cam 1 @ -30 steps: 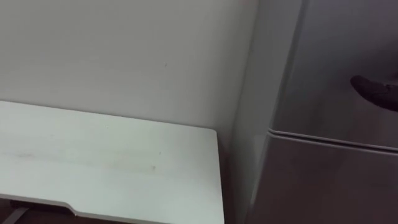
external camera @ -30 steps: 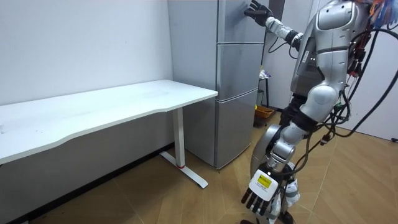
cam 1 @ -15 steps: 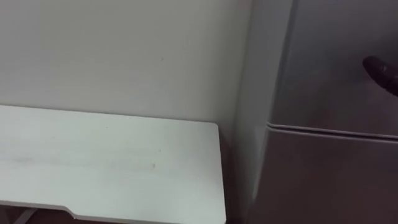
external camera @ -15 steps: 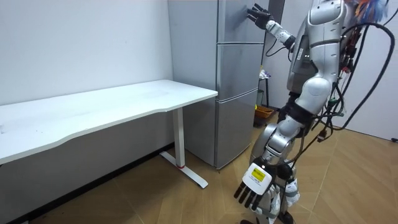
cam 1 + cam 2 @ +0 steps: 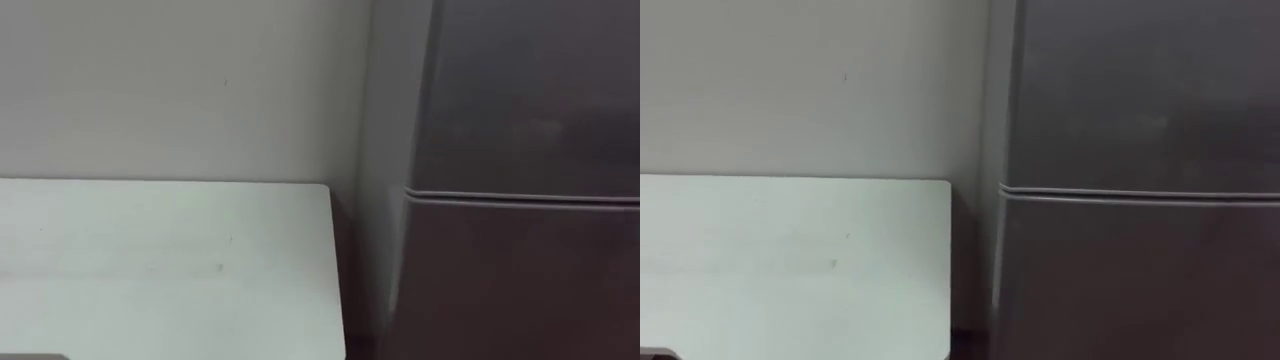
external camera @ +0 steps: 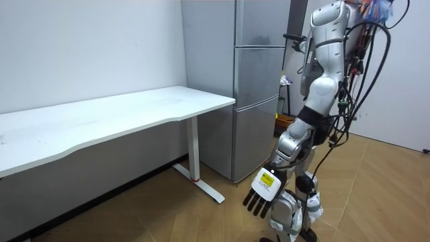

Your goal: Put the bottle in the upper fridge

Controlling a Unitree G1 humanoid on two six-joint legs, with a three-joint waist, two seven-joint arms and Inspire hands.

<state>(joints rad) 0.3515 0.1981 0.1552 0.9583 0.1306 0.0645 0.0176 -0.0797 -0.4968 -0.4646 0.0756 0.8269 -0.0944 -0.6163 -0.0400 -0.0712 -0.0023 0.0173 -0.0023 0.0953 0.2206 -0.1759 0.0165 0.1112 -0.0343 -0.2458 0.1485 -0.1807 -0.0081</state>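
Note:
The grey fridge (image 6: 259, 81) stands in front of me with all three doors closed. In the left eye view its upper door (image 5: 530, 90) sits above a thin seam, with a lower door (image 5: 520, 280) beneath. In the room view I stand upright close to the fridge's front. My right hand (image 6: 291, 37) is a small dark shape held near my chest, beside the upper door's edge. My left hand (image 6: 259, 199) hangs low beside my leg with its fingers straight and holds nothing.
A white desk (image 5: 160, 260) stands against the wall to the left of the fridge, with a narrow dark gap between them. In the room view a small orange bin (image 6: 285, 122) sits on the wooden floor beside the fridge.
My right hand has pulled back from the upper door towards my chest and left the left eye view. My body has straightened and my left hand has swung forward. The camera has shifted slightly.

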